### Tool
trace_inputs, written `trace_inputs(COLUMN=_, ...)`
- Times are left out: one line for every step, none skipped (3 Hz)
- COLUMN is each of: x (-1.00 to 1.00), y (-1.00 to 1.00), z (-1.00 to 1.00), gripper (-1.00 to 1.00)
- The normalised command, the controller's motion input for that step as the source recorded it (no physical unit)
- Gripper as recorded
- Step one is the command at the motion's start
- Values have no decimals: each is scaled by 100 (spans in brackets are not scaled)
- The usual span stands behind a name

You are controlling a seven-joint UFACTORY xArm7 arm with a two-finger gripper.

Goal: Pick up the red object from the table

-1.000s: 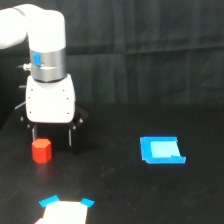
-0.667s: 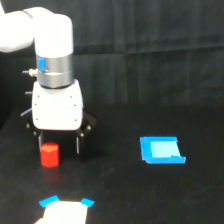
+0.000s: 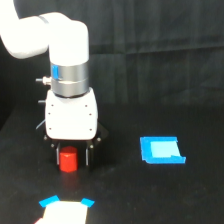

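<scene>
Red object (image 3: pixel 68 160) between the hand's (image 3: pixel 73 156) fingers; table (image 3: pixel 150 200) beneath

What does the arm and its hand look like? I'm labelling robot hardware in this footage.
The glossy white rounded arm ends in a silver-grey metal wrist cylinder with a small blue patch. Below it sits a boxy white hand with short black fingers. Thin dark cables trail on its left.

- The red object (image 3: pixel 67 160): small red-orange block, standing upright on the desk, near the front at the exterior view's left.
- The desk (image 3: pixel 150 200): wide, flat, matte black.
</scene>
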Motion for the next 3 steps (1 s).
trace_inputs(x=52, y=23, z=3, gripper=-76)
trace_inputs(x=57, y=19, z=71, gripper=-60)
trace_inputs(x=45, y=84, z=100, gripper=-61)
